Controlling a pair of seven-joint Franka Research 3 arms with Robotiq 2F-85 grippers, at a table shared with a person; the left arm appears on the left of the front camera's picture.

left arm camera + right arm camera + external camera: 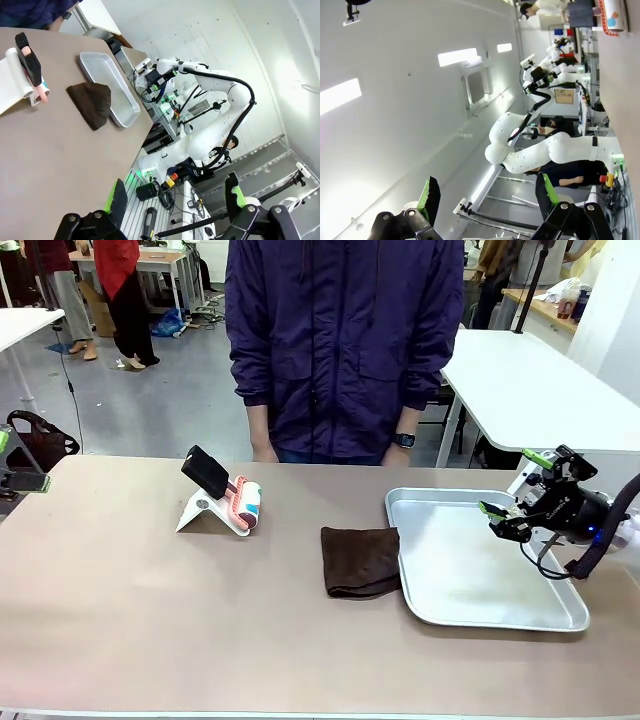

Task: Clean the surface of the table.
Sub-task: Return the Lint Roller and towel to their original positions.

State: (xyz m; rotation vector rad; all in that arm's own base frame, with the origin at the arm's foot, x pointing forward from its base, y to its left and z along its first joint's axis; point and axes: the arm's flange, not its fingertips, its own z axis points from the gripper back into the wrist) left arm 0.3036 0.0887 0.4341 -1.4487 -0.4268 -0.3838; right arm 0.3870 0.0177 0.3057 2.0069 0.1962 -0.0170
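Observation:
The table (150,590) has a matte brownish-taupe top. A dark brown cloth (361,562) lies folded near its middle, touching the left rim of a silver tray (470,585). My right gripper (516,482) hovers over the tray's right end, open, with nothing between its fingers. My left gripper (12,462) pokes in at the far left edge, off the table's corner. In the left wrist view my left gripper (175,197) stands open and empty, with the cloth (92,102) and tray (107,85) far off. My right gripper (487,195) is open and faces a wall.
A lint roller (246,504) rests on a white stand with a black handle (206,472) at the back left of the table. A person in a dark purple jacket (345,340) stands at the far edge. A white table (540,390) is behind on the right.

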